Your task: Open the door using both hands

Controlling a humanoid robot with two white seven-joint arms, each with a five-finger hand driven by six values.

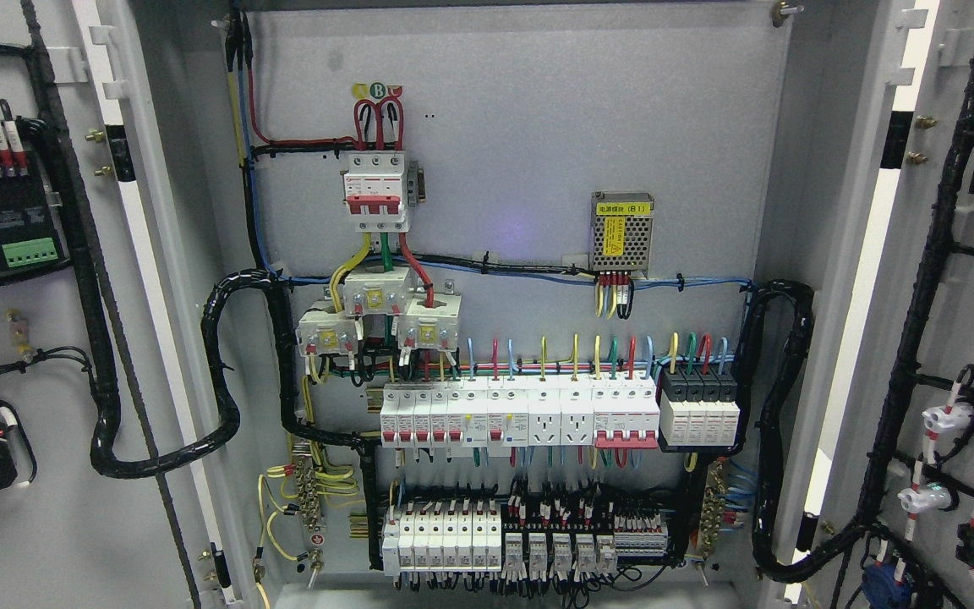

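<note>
Both doors of the grey electrical cabinet stand wide open. The left door (56, 355) is swung out at the picture's left, its inner face carrying black components and wiring. The right door (952, 279) is swung out at the right, with black cable looms and white and red fittings on it. Between them the backplate (538, 152) shows a red and white main breaker (377, 190), rows of small breakers (521, 414) and a metal power supply (621, 234). Neither of my hands nor arms shows anywhere in the head view.
Thick black cable bundles (225, 372) loop from the cabinet interior to each door near the hinges. A lower row of relays and terminals (521, 537) sits near the cabinet floor. Both door edges (149, 279) jut toward me.
</note>
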